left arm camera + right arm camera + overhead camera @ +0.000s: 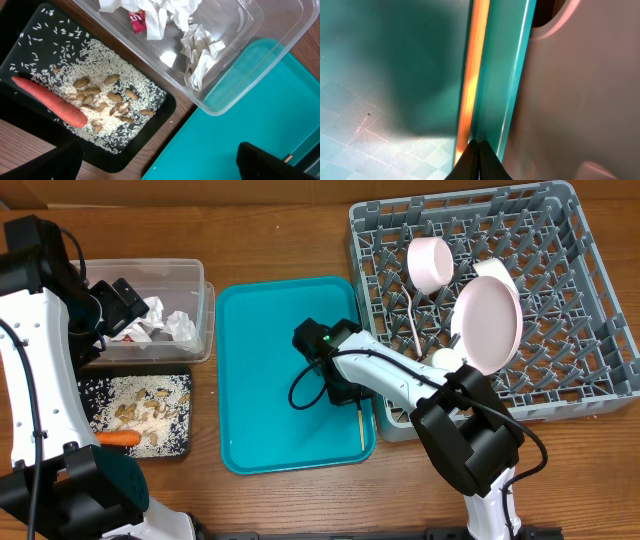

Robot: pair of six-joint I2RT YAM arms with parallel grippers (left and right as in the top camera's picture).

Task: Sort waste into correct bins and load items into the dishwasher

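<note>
Your right gripper (343,392) is down on the teal tray (260,380) — just beside the wooden stick (361,430). The plate (490,325) and cup (430,263) stand in the dish rack (580,300).

Tray rim (502,75) and rack wall (580,100) hem the stick (469,75).

No text, brand, number or sign can be read in any view. The only printed thing is the red wrapper (138,21), lying among the napkins in the clear plastic tub (235,75); its white markings are too small and creased to make out.
</note>
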